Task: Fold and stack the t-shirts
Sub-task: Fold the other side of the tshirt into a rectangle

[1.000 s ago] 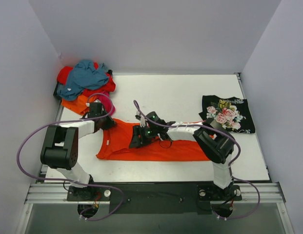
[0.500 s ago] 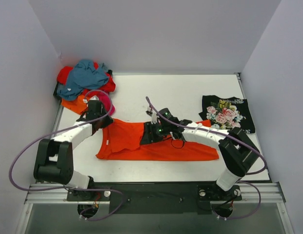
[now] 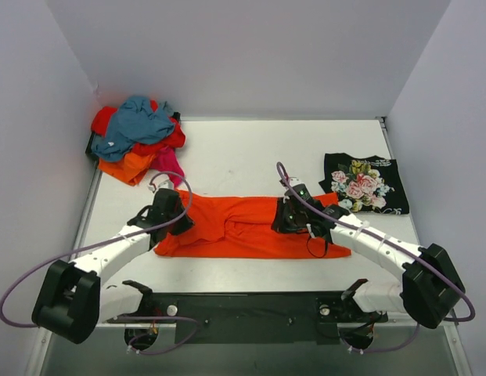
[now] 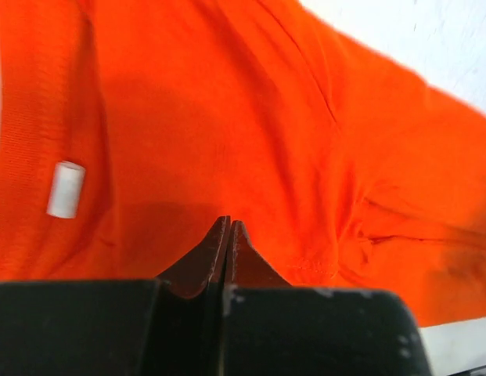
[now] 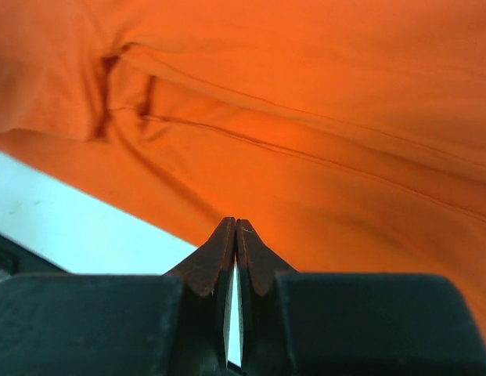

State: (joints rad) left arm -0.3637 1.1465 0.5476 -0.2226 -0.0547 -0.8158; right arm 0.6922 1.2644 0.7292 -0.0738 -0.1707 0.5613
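Orange t-shirt lies in a long flat band across the near middle of the white table. Left gripper is at its left end and right gripper is right of its centre. Both have their fingers pressed together, tips above the cloth. Black floral t-shirt lies far right; a heap of t-shirts sits far left.

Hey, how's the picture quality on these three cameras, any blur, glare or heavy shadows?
Top external: evenly lit and sharp, soft shadows on the table. Left wrist: orange shirt fairly sharp, a shadow ahead of the left gripper. Right wrist: shirt blurred at upper left, right gripper dark, no glare.
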